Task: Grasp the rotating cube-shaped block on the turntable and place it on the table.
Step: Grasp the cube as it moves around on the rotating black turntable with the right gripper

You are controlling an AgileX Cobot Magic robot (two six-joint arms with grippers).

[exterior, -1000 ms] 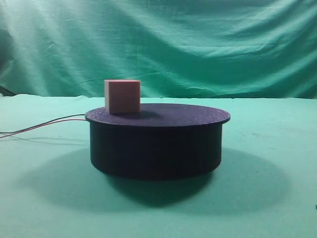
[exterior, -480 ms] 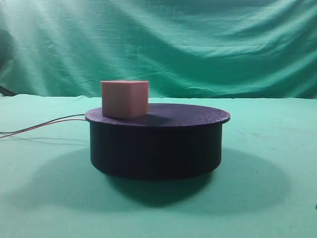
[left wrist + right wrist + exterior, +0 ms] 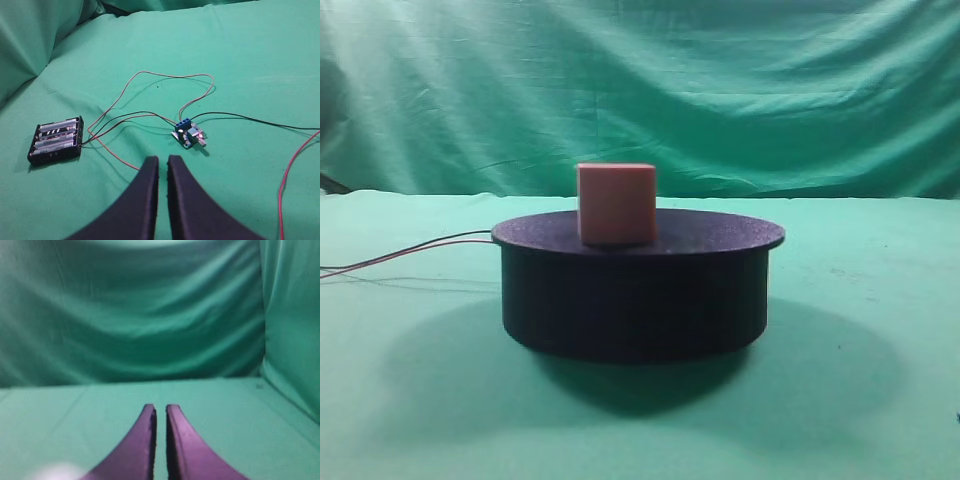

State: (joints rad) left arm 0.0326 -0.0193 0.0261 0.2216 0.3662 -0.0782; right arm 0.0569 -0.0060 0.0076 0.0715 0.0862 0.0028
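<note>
The pinkish-tan cube-shaped block (image 3: 616, 203) stands on the front middle-left of the black turntable (image 3: 635, 290), which sits on the green table (image 3: 880, 420). Neither gripper shows in the exterior high view. My left gripper (image 3: 162, 161) is shut and empty, above the green cloth near a small circuit board (image 3: 188, 135). My right gripper (image 3: 160, 410) is shut and empty, pointing over bare green cloth toward the backdrop. The turntable is out of both wrist views; a blurred pinkish patch, likely the block, shows at the bottom left of the right one.
Thin black and red wires (image 3: 410, 255) run left from the turntable. In the left wrist view a black battery holder (image 3: 56, 140) lies left, wired to the circuit board, and a red wire (image 3: 295, 165) runs along the right. The green backdrop (image 3: 640, 90) hangs behind.
The block has ridden the turntable from its left rear edge round toward the front middle, turning as it went. No gripper has come into the exterior view.
</note>
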